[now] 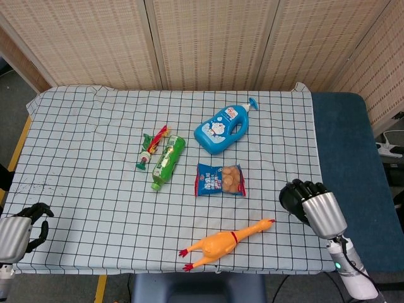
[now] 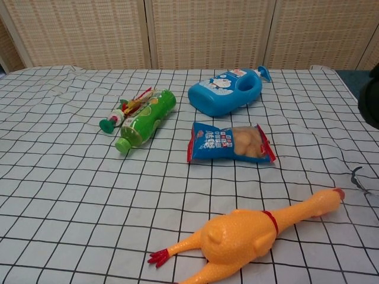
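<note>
Hovering right hand (image 1: pixel 307 201) (holding a dark round object), table edge, beside rubber chicken (image 1: pixel 225 243)

Rubber chicken (image 1: pixel 222 242) — orange-yellow, red-banded neck, red feet — lies on its side at the table's near edge.

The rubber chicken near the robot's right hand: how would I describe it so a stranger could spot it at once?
Start at the checked tablecloth and go to its front edge, just left of the right hand. The rubber chicken lies there on its side, below the blue snack bag. It is the only orange thing, with a long neck, red beak and red feet.
</note>
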Tool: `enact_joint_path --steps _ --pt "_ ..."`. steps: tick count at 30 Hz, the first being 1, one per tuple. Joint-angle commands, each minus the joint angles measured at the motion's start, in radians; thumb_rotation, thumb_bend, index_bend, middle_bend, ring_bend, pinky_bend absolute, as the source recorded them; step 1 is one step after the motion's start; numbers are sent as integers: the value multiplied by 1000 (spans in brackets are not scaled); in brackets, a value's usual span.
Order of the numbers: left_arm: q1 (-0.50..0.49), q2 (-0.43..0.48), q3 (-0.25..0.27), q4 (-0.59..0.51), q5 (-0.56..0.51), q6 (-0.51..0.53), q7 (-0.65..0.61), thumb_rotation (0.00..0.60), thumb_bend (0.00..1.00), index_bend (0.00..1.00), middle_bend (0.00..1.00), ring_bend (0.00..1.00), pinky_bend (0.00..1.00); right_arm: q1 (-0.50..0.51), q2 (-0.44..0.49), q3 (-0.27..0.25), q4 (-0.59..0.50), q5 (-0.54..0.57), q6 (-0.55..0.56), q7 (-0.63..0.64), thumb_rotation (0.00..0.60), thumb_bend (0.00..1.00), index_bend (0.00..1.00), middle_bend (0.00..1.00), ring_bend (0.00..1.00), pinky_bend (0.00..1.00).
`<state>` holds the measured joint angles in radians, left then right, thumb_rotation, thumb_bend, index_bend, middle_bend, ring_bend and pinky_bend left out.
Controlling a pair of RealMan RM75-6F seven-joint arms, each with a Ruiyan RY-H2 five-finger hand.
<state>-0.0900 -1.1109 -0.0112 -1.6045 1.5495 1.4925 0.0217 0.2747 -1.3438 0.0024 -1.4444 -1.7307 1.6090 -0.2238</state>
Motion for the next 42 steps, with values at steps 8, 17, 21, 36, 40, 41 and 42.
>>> enact_joint_path --steps 8,17,21,36,40,41,42 --pt "-3 -2 -1 -1 -6 -9 7 600 603 431 317 411 657 -54 29 14 40 30 -24 64 600 55 646 491 374 485" --pt "-3 -2 0 -1 -8 -12 8 600 603 431 317 411 657 -46 75 133 -99 414 -237 -161 600 55 646 492 376 493" --pt "-4 -1 -1 -1 -8 -11 4 600 603 432 317 411 657 -35 63 133 -85 415 -252 -164 600 55 646 492 379 494" --pt "-2 0 1 -2 -2 -6 1 600 604 428 342 411 658 18 108 113 -542 258 -203 -536 600 55 646 496 391 502" --pt "-3 1 1 0 -5 -11 -1 600 603 428 352 411 658 -2 100 95 -470 340 -221 -571 600 54 646 497 391 502" --pt "-3 2 1 -1 -5 -12 0 600 603 428 354 411 657 -3 97 98 -440 374 -232 -566 600 54 646 497 391 502" --pt "-4 2 1 -1 -5 -12 0 600 604 428 355 411 658 -4 89 104 -393 419 -243 -563 600 54 646 497 391 502"
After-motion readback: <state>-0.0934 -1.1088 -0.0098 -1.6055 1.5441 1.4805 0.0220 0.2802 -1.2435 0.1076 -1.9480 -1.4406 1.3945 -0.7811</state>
